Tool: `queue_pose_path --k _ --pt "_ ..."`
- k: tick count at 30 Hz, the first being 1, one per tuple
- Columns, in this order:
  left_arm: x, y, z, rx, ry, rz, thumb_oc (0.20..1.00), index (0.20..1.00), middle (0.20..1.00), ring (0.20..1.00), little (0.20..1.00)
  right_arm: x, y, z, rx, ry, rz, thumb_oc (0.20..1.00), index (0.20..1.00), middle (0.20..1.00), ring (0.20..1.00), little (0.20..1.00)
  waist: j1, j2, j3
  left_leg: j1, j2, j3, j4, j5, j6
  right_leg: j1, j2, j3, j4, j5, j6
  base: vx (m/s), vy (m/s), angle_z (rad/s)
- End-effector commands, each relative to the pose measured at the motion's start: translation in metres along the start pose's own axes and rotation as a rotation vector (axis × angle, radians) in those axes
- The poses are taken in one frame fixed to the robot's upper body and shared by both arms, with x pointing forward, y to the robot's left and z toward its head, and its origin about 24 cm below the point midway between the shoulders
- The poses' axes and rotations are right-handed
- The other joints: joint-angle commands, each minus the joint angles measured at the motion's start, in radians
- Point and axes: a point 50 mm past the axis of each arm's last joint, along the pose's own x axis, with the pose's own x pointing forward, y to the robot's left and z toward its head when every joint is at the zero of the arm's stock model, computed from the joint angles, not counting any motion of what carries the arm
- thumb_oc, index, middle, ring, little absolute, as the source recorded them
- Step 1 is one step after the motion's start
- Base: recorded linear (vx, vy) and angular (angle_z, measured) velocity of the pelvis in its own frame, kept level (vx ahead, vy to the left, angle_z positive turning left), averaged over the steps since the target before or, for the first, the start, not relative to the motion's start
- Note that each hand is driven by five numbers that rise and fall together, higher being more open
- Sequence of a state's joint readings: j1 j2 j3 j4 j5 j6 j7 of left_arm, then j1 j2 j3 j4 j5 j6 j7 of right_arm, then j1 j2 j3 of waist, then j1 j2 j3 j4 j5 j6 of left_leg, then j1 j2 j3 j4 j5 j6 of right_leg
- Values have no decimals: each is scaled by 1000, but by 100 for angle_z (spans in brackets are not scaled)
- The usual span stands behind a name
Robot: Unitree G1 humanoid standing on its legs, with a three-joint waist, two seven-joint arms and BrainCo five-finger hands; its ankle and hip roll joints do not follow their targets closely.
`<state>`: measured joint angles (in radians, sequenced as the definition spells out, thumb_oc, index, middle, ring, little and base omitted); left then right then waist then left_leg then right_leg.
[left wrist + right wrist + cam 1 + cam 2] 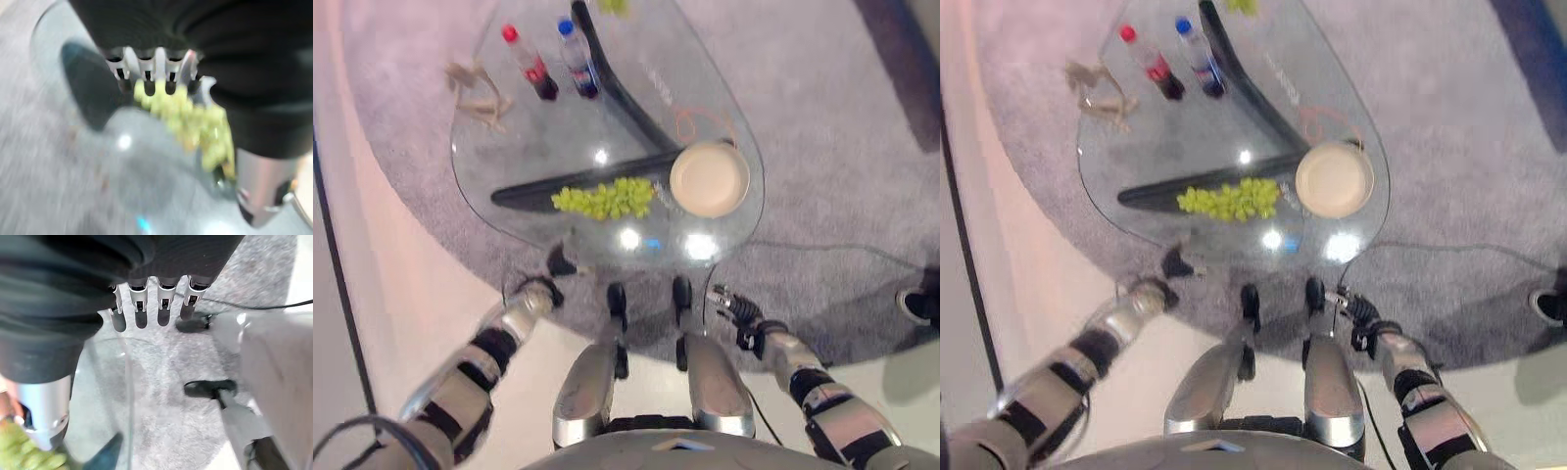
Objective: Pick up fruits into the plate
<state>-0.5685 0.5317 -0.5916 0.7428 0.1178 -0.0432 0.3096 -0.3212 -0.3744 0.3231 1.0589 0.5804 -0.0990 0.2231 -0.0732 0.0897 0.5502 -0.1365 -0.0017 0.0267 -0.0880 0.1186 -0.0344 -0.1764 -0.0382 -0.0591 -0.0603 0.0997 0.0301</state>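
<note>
The left hand (560,262) hangs just off the near edge of the glass tabletop (558,137), short of the grapes and touching nothing; in its wrist view its fingers (145,73) reach out straight and relaxed, with the green bunch showing past them. On the tabletop, far to the left of the grapes, lies a small pale wooden figure (480,93). Beyond the grapes, toward the far side, stand two bottles of dark drink close together, the red-capped bottle (530,62) to the left and the blue-capped bottle (578,59) beside it. The grapes (605,198), a loose green bunch, lie on the glass near the front edge, just left of the plate and not in it. The plate (710,178), round and cream-coloured, sits to the right of the grapes with nothing on it. A second bit of green fruit (614,7) shows at the far edge, well beyond the grapes. The right hand (731,304) hangs in front of and higher than the tabletop's near right edge, to the right of the grapes; its fingers (139,308) hang straight and apart, gripping nothing.
</note>
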Motion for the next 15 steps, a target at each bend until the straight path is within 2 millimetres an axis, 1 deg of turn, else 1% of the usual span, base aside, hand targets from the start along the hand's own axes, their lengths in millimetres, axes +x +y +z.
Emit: queue_pose_path --k 1,2,3,4,5,7,9,10,13,15 --pt "14 55 16 97 -55 140 1000 1000 1000 1000 1000 -5 -3 -3 40 -39 5 1000 1000 1000 1000 1000 -1 -32 -30 -79 -2 23 92 -94 10 -163 -49 21 168 -36 54 -55 -45 -6" --pt "18 70 23 131 -71 177 1000 1000 1000 1000 1000 -5 -3 -1 47 -49 3 1000 1000 1000 1000 1000 -1 -34 -30 -103 -2 23 98 -92 11 -190 -48 23 180 -36 54 -45 -39 -7" --pt "21 80 29 154 -78 194 1000 1000 1000 1000 1000 -4 -3 0 49 -55 3 1000 1000 1000 1000 1000 -2 -35 -30 -119 -3 22 102 -90 12 -207 -46 23 187 -36 54 -37 -62 -10" --pt "27 106 45 260 -95 258 1000 1000 1000 1000 1000 -3 -2 4 65 -75 2 1000 1000 1000 1000 1000 -5 -40 -30 -172 -8 17 123 -87 14 -259 -43 24 206 -32 53 -19 -60 -8" --pt "28 111 49 288 -101 279 1000 1000 1000 1000 1000 -3 -1 4 74 -80 1 1000 1000 1000 1000 1000 -6 -41 -30 -184 -10 14 129 -86 14 -271 -43 23 211 -30 53 -19 -73 -7" --pt "32 134 67 387 -114 334 1000 1000 1000 1000 1000 -2 2 10 92 -107 2 1000 1000 1000 1000 1000 -13 -49 -30 -240 -15 14 157 -88 16 -327 -43 22 228 -25 54 -20 -61 -3" --pt "35 146 76 466 -112 371 1000 1000 1000 1000 1000 -1 4 14 113 -128 6 1000 1000 1000 1000 1000 -19 -55 -30 -276 -19 14 176 -88 17 -362 -41 23 234 -19 53 -20 -54 -5" --pt "37 156 80 535 -97 402 1000 1000 1000 1000 1000 0 5 18 126 -144 11 1000 1000 1000 1000 1000 -25 -60 -30 -310 -20 17 193 -88 15 -393 -40 24 241 -13 54 -17 -50 -5" --pt "40 172 84 648 -33 454 1000 1000 1000 1000 1000 0 8 24 146 -178 26 1000 1000 1000 1000 1000 -41 -68 -30 -373 -23 22 225 -88 14 -451 -32 33 255 -5 54 -5 -22 -5" --pt "41 178 85 690 -11 475 1000 1000 1000 1000 1000 0 9 29 146 -199 32 1000 1000 1000 1000 1000 -48 -71 -30 -408 -22 24 239 -87 13 -484 -29 41 260 0 54 -5 2 -4"
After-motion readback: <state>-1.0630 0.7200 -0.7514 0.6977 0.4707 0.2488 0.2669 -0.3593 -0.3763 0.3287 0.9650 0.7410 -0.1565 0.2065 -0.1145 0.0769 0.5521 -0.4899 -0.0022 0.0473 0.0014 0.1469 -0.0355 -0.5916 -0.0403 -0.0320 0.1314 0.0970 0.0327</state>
